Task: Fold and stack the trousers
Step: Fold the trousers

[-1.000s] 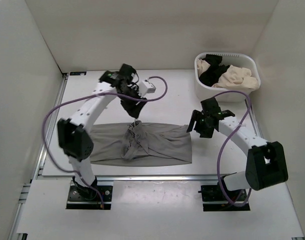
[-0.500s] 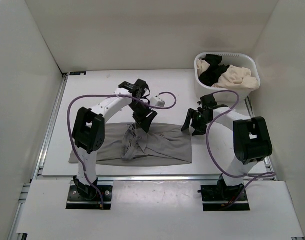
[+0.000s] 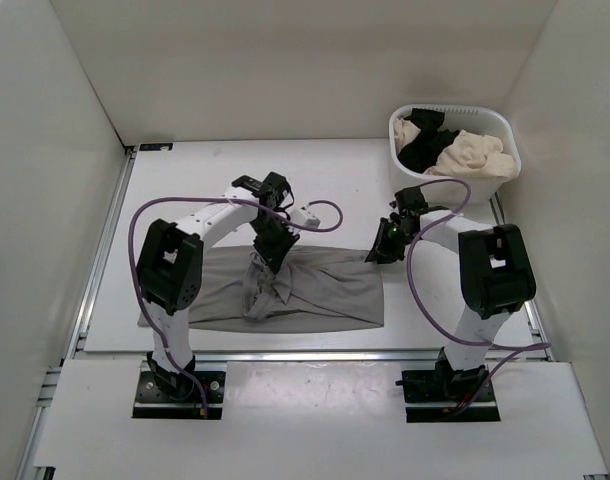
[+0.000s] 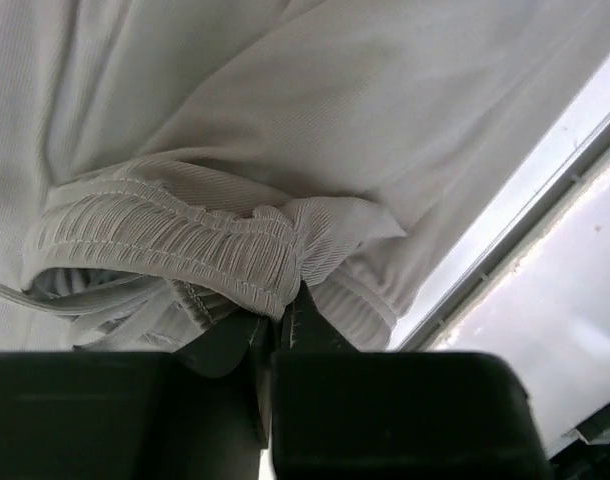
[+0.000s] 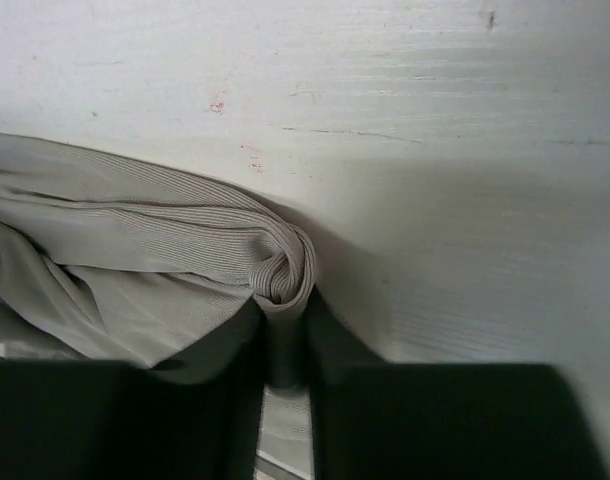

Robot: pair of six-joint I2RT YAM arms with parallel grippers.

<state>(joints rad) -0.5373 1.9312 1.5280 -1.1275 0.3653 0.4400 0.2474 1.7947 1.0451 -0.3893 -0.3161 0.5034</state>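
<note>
Lying flat along the near part of the table (image 3: 185,190), the grey trousers (image 3: 325,295) stretch left to right in front of the two arm bases, with a bunched, rumpled patch about the middle. The left gripper (image 3: 269,256) is down on that bunch. Its wrist view shows the jaws closed almost together on a fold of the elasticated waistband (image 4: 185,240), which puckers up right at the fingertips. The right gripper (image 3: 379,247) sits at the far right corner of the cloth. Its own camera shows the jaws pinched tight on a rolled edge (image 5: 285,265) of the fabric, with bare table top just beyond. Whether either pinch has raised the cloth off the surface is hard to tell from above; at most it looks slightly lifted. Farther back, in the far right corner of the table, a white basket (image 3: 497,125) holds a cream garment (image 3: 475,155) and a black garment (image 3: 418,152), well apart from the trousers.
</note>
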